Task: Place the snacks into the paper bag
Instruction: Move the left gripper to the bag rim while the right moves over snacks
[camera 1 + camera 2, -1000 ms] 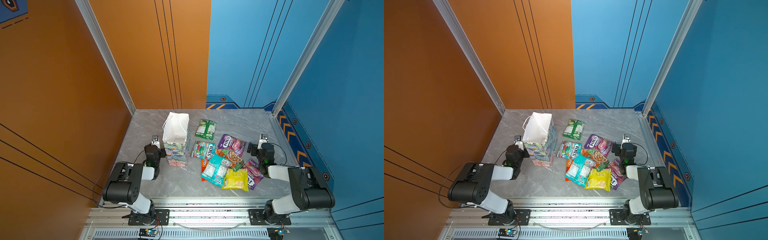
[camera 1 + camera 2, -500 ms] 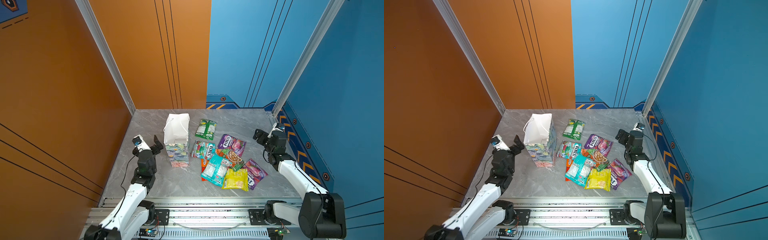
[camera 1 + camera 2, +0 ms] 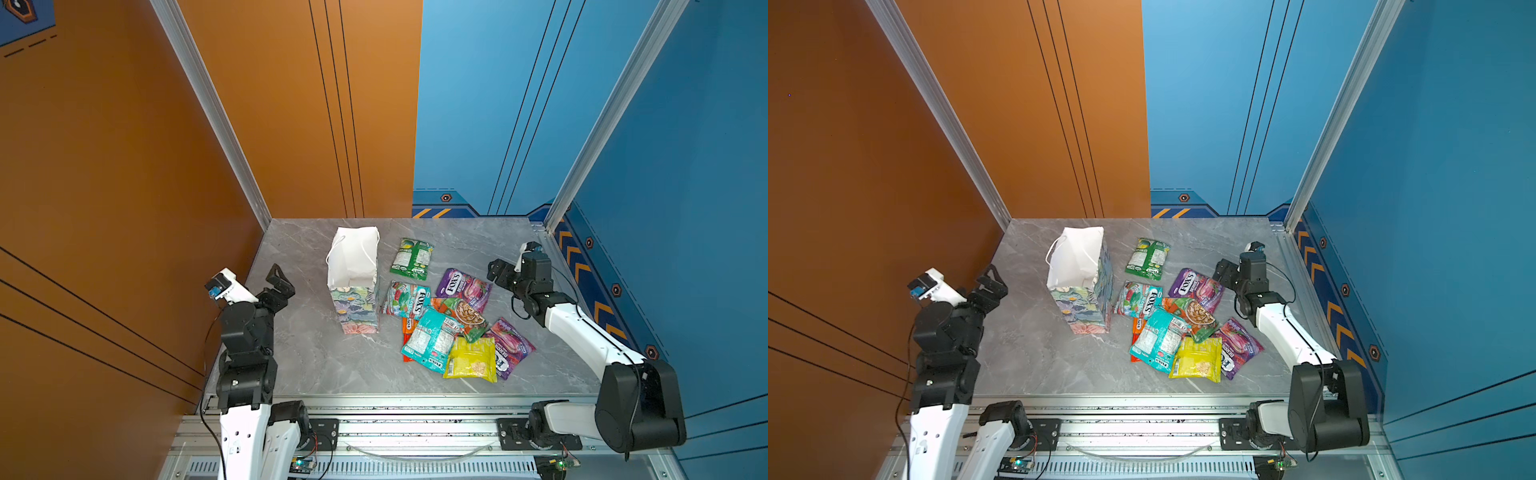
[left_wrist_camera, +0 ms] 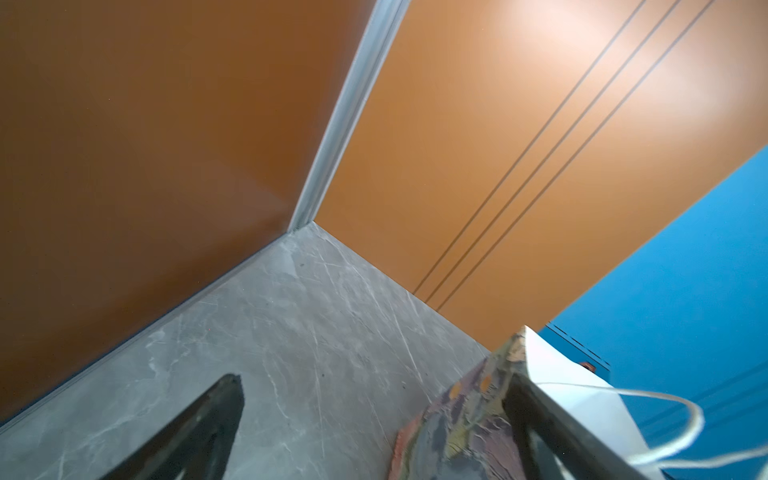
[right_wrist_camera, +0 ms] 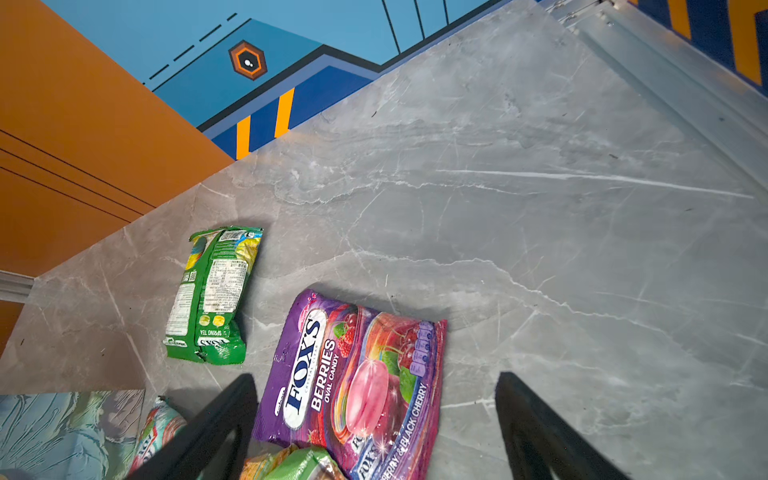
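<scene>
Grey marbled tabletop (image 3: 299, 365), closed in by orange walls (image 3: 124, 166) at left and back and blue walls (image 3: 685, 166) at right.

Left arm (image 3: 245, 332) and right arm (image 3: 582, 332) reaching in from the front rail, one at each side.

Paper bag (image 3: 356, 309) upright left of centre on the tabletop, mouth open, white inside, floral outside, thin cord handles drooping over the rim. Seen also at (image 3: 1084, 303), (image 4: 461, 419) and (image 5: 62, 428).

Snacks (image 3: 449, 324) spread flat on the tabletop to the right of the bag, none held:
- Purple FOX'S packet (image 3: 463, 286) farthest back in the cluster, face up, BERRIES legible in the right wrist view (image 5: 353, 374).
- Second purple packet (image 3: 509, 347) at the right edge of the cluster, partly under the yellow packet (image 3: 471, 360).
- Teal packet (image 3: 432, 338) on top, overlapping an orange packet (image 3: 406, 328), mostly hidden.
- Red-green FOX'S packet (image 3: 405, 300) just beside the bag.
- Orange-and-green packet (image 3: 461, 313) in the middle of the heap.
- Green packet (image 3: 411, 258) alone, behind the rest, apart from them (image 5: 214, 295).

Left pincer (image 3: 279, 279) raised over the left edge of the tabletop, jaws wide apart, gripping nothing, well apart from the bag in both top views.

Right pincer (image 3: 498, 272) near the right edge, jaws likewise spread and empty, just beside the far purple packet; touching or not, impossible to tell.
</scene>
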Robot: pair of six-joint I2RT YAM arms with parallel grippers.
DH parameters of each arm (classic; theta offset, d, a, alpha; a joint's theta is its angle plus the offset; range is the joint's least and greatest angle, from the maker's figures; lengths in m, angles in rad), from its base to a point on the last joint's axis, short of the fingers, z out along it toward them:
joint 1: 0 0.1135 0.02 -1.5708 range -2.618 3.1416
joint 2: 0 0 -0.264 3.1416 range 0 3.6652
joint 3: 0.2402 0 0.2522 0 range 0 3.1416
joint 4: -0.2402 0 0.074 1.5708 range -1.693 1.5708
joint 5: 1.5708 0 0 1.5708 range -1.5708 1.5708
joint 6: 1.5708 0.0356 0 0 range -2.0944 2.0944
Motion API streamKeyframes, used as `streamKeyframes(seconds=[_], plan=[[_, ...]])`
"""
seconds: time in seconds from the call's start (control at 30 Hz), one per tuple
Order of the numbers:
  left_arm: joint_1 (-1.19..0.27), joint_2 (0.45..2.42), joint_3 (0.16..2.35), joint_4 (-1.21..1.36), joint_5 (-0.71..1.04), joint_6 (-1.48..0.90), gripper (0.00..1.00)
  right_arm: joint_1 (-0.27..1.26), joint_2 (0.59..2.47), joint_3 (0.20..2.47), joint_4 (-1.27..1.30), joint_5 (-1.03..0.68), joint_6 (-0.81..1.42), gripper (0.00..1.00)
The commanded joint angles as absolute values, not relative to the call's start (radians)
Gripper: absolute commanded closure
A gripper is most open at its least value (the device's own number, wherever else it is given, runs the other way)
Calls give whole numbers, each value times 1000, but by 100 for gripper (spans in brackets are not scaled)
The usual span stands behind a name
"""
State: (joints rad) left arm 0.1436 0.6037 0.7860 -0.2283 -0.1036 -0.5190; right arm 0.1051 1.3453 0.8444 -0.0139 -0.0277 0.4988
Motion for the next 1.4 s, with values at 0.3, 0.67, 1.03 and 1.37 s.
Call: streamKeyframes(seconds=[0.3,0.67,1.03,1.37], plan=[[132,981,1225,-695,524,-363,25,132,1410,934,-124,-92,507,11],[2,1025,1298,-926,426,-209,31,153,1457,980,-139,-111,520,12],[-106,1129,1353,-956,247,-171,32,173,1451,990,-162,-115,517,12],[-112,1209,1397,-956,250,-151,42,181,1452,991,-176,-118,506,14]])
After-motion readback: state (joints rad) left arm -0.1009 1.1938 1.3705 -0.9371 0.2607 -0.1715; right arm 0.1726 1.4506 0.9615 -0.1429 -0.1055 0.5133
